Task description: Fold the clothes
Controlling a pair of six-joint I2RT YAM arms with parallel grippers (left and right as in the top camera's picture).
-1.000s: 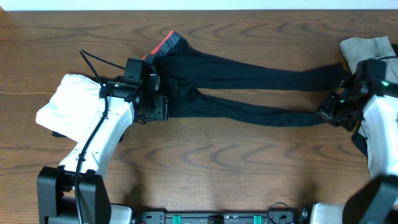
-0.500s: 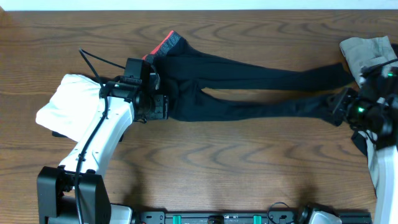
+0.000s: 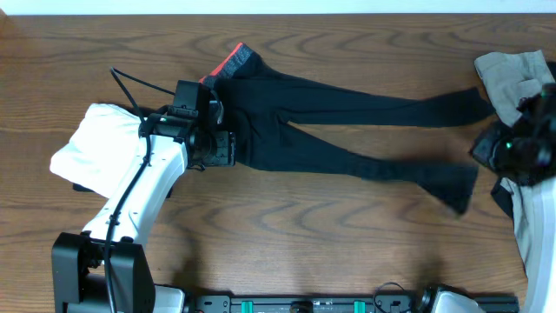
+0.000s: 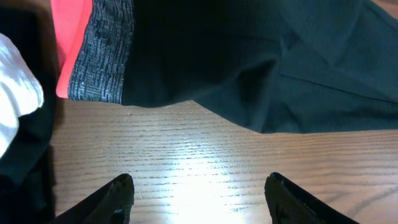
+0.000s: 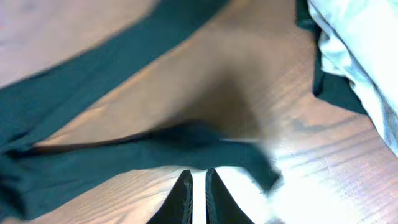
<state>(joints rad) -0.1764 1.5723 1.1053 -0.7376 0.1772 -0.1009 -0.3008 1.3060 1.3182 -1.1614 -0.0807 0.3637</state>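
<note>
Legible markings: none.
No text, label, brand, number or sign can be read on the black pants [image 3: 347, 130], their coral-red and grey waistband [image 4: 93, 50], the white garment [image 3: 100, 148], the beige garment [image 3: 512, 74] or the table [image 3: 304, 235].

- The tabletop [image 3: 347, 235] is brown wood with a strong wavy grain, and fills nearly the whole overhead view.
- A pale strip [image 3: 278, 6], white to light grey, runs along the tabletop's far edge at the top of the overhead view.
- Overhead light glares off the wood in both wrist views, as a bright patch on the grain.
</note>
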